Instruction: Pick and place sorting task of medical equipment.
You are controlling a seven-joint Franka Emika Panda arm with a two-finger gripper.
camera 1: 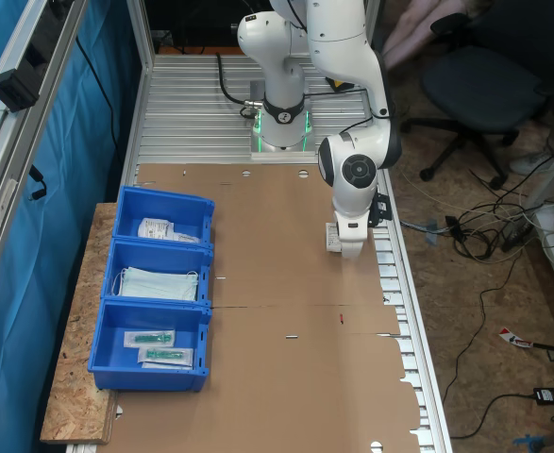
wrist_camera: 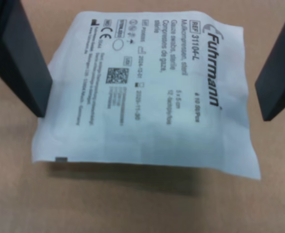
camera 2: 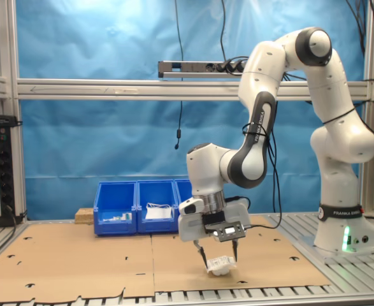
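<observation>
The sachet (wrist_camera: 147, 92) lies between the spread fingers of the gripper (camera 2: 218, 255), ungrasped; lifting and binning remain.

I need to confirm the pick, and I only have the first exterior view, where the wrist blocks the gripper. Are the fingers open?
Observer: Yes. In the wrist view the gripper is open, one dark finger on each side of the white sachet.
Operator: Is the sachet centred between them?
Observer: Roughly. One finger meets its edge, and the other stands a little clear.
Operator: Has it left the table?
Observer: It doesn't look so. In the second exterior view the sachet sits on the cardboard, with the fingertips down at its sides.
</observation>
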